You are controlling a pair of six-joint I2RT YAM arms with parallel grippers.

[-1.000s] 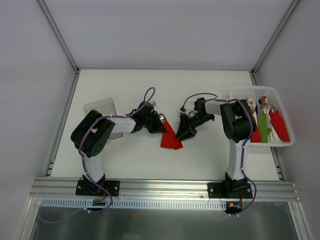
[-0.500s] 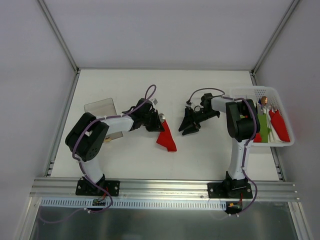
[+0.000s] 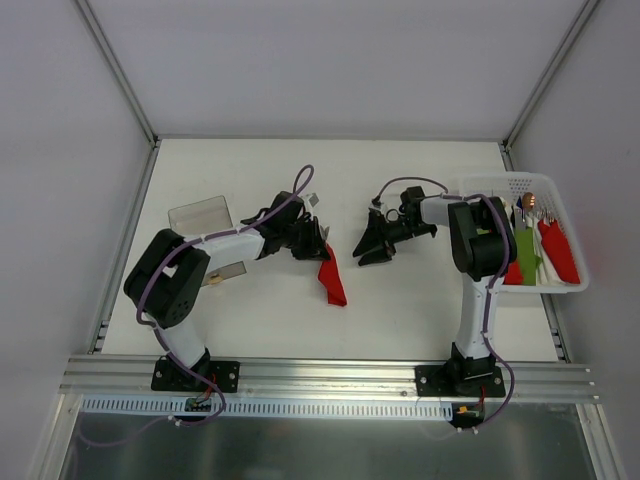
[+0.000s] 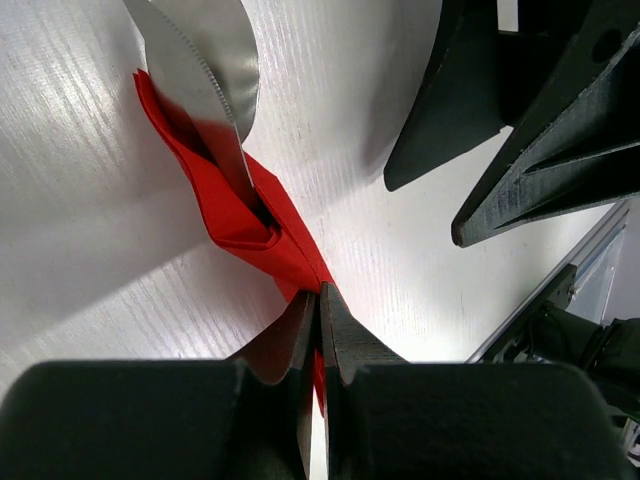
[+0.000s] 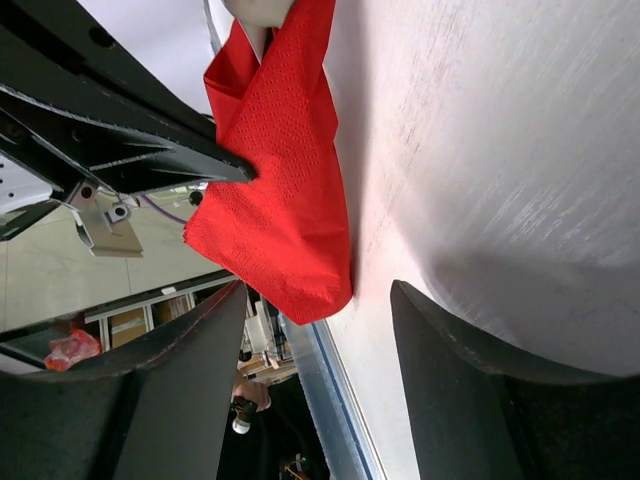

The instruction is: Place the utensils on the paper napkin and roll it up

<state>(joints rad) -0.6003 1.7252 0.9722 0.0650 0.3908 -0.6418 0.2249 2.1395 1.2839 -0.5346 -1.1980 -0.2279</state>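
The red paper napkin (image 3: 330,281) lies folded into a narrow strip at the table's middle. My left gripper (image 3: 316,246) is shut on its edge; in the left wrist view the jaws (image 4: 321,292) pinch the red fold (image 4: 250,215). A silver utensil (image 4: 198,62) with a serrated edge pokes out of the fold. My right gripper (image 3: 367,249) is open and empty just right of the napkin. In the right wrist view its open fingers (image 5: 190,390) frame the napkin (image 5: 285,200) without touching it.
A white basket (image 3: 535,185) at the right edge holds several rolled napkin bundles in red, green and white. A grey-brown box stands on the left beside my left arm. The table's front rail (image 3: 330,372) runs along the near edge.
The napkin has gone from a wide triangle to a narrow strip, with the left gripper holding it. The right gripper has drawn back off the napkin, slightly toward the back of the table.
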